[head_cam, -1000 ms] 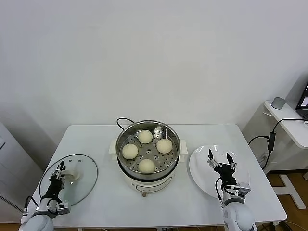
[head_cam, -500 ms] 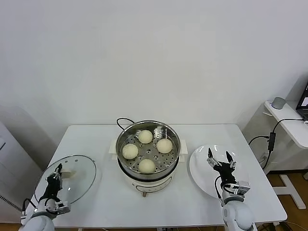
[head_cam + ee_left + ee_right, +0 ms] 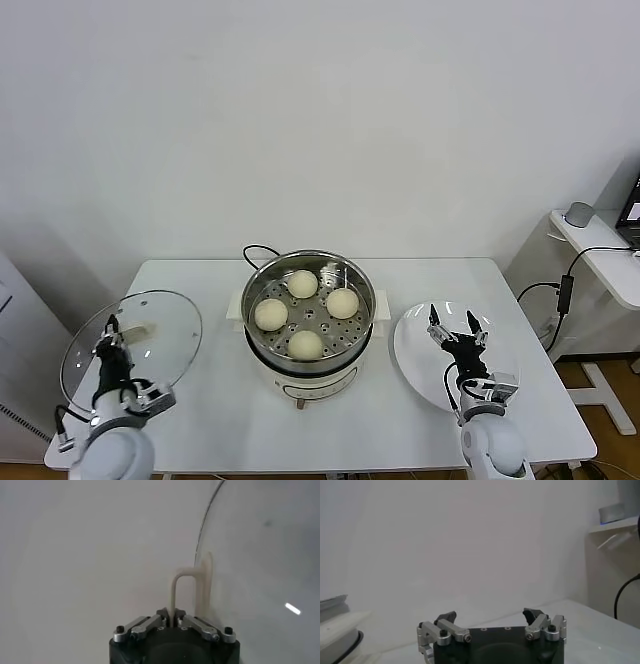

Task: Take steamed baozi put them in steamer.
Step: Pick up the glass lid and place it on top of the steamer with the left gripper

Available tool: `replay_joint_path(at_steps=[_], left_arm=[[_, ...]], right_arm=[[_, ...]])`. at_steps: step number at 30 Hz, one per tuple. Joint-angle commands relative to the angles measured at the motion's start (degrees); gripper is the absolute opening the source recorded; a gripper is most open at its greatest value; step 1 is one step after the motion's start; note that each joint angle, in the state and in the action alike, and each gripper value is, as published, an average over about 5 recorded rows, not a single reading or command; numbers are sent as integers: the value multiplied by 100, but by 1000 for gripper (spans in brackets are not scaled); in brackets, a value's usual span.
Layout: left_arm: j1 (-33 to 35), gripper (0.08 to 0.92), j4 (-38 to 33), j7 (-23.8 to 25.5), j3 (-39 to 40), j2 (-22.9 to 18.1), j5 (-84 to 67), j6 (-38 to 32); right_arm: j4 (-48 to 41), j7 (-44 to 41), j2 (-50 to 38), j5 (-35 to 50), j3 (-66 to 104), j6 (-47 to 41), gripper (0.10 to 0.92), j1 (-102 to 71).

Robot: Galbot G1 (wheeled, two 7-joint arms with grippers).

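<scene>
Four pale cream baozi [image 3: 303, 283] [image 3: 342, 303] [image 3: 270, 314] [image 3: 305, 344] sit in the shiny steel steamer [image 3: 256, 282] on its white pot base at the table's middle. My left gripper [image 3: 112, 330] is shut on the white handle [image 3: 176, 587] of the round glass lid [image 3: 150, 325] and holds it tilted up off the table at the front left. My right gripper [image 3: 453, 327] is open and empty above the flat white plate [image 3: 412, 345] at the front right; it shows open in the right wrist view [image 3: 490, 616].
A black cord [image 3: 256, 251] runs behind the steamer. The white table's front edge [image 3: 330, 470] lies just before both arms. A side shelf with cables [image 3: 590, 245] stands to the far right.
My left gripper has lifted the glass lid off the table and tilted it slightly. The right gripper has barely moved. The baozi have not moved.
</scene>
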Motion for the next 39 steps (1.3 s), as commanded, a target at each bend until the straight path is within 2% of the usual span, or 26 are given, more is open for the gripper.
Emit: replay_joint_path(at_steps=[1, 7, 14, 21, 27, 39], left_arm=[[-589, 127, -932, 1081, 1110, -962, 2063, 1334], [-978, 127, -1071, 1604, 1421, -1193, 2291, 1334], [-1592, 127, -646, 1827, 2095, -1549, 2652, 1334], [-2204, 127, -41, 1855, 2917, -1856, 2760, 1334], [-2569, 127, 432, 1841, 3573, -2019, 2101, 1334], [-2748, 127, 1056, 1575, 3822, -2028, 1689, 1334]], right_arm=[[52, -7, -59, 2, 36, -52, 823, -26], [31, -12, -92, -5, 87, -69, 823, -54], [9, -15, -31, -69, 107, -77, 823, -60], [65, -22, -11, -126, 246, -106, 823, -148], [57, -26, -24, -119, 328, -84, 823, -225], [16, -39, 29, -133, 348, -46, 823, -288]])
